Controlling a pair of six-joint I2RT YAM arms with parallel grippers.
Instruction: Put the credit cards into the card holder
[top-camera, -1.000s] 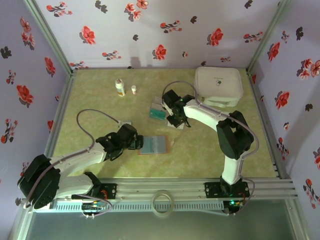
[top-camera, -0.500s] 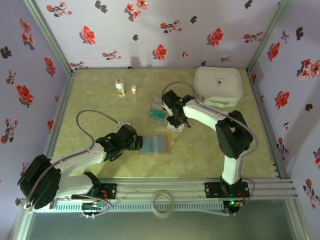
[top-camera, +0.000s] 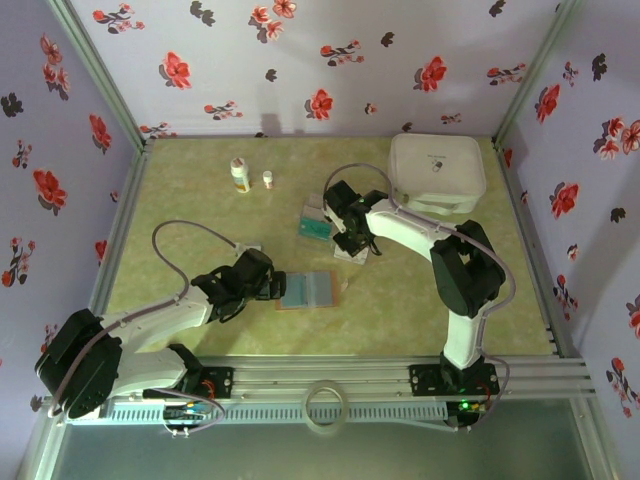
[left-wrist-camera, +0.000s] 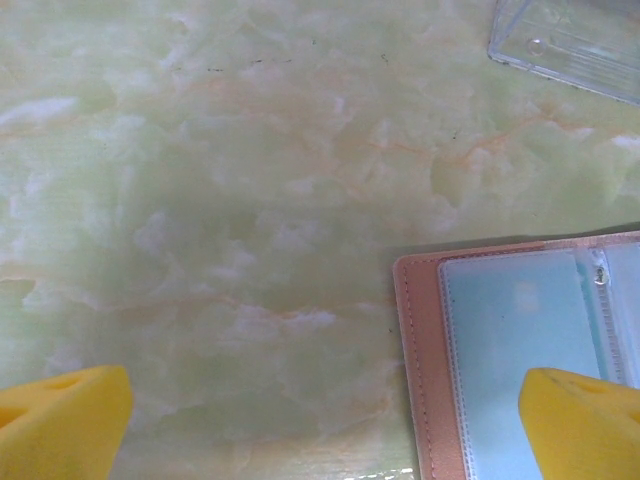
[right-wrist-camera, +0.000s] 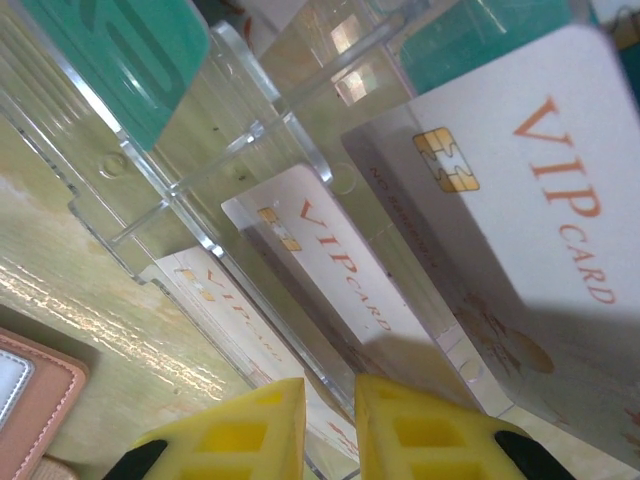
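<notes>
The card holder (top-camera: 308, 290) lies open on the table, pinkish-brown with clear sleeves over a pale blue inside (left-wrist-camera: 420, 350). My left gripper (top-camera: 275, 285) sits just left of it, low over the table and open wide (left-wrist-camera: 320, 425), with nothing between its fingers. Teal cards (right-wrist-camera: 130, 50) and silver-grey VIP cards (right-wrist-camera: 520, 170) stand in the clear tray (right-wrist-camera: 230, 150). My right gripper (top-camera: 350, 245) is down in that tray. Its fingers are nearly together (right-wrist-camera: 330, 430), with the edge of a silver-grey card (right-wrist-camera: 330, 265) and a clear divider running into the narrow gap.
A large white rounded case (top-camera: 437, 170) sits at the back right. Two small bottles (top-camera: 240, 175) stand at the back left. A corner of the clear tray (left-wrist-camera: 570, 40) lies beyond the card holder. Flowered walls enclose the table on three sides.
</notes>
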